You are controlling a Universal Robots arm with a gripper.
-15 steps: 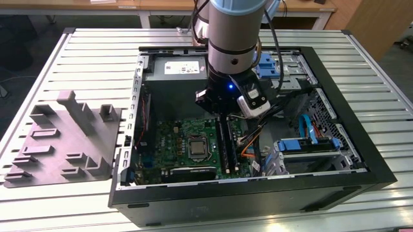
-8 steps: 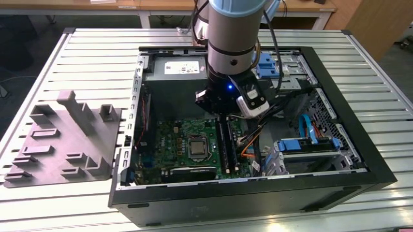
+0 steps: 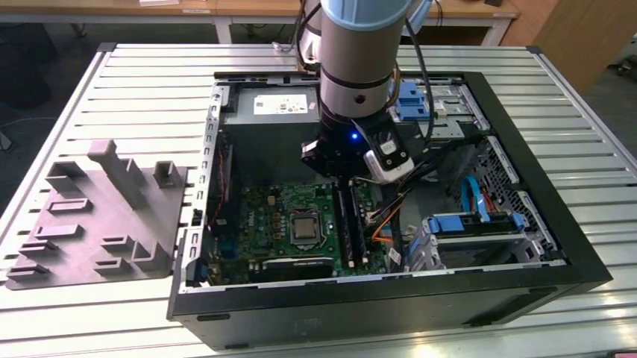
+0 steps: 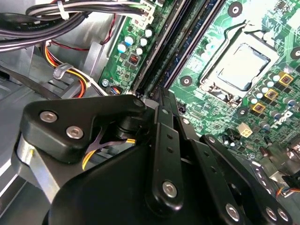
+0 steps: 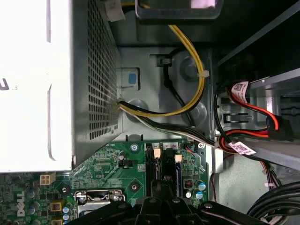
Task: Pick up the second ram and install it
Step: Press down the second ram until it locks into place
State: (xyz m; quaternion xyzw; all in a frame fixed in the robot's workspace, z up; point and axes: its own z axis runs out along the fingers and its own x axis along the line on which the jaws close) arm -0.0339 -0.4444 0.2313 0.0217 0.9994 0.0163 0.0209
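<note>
computer case lies open on the slatted table | green motherboard inside it | my gripper sits low over the memory slots | second ram: cannot pick it out | my fingers: closed

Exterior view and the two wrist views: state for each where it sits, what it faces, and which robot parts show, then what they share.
Exterior view: off the arm, above, facing the open black computer case on the slatted metal table; the grey arm reaches down over the green motherboard.
Second wrist view: on the arm, looking past the black gripper linkage at the silver processor socket and black memory slots.
First wrist view: on the arm, facing the perforated grey power supply and cables.
Shared: motherboard and memory slots.
</note>
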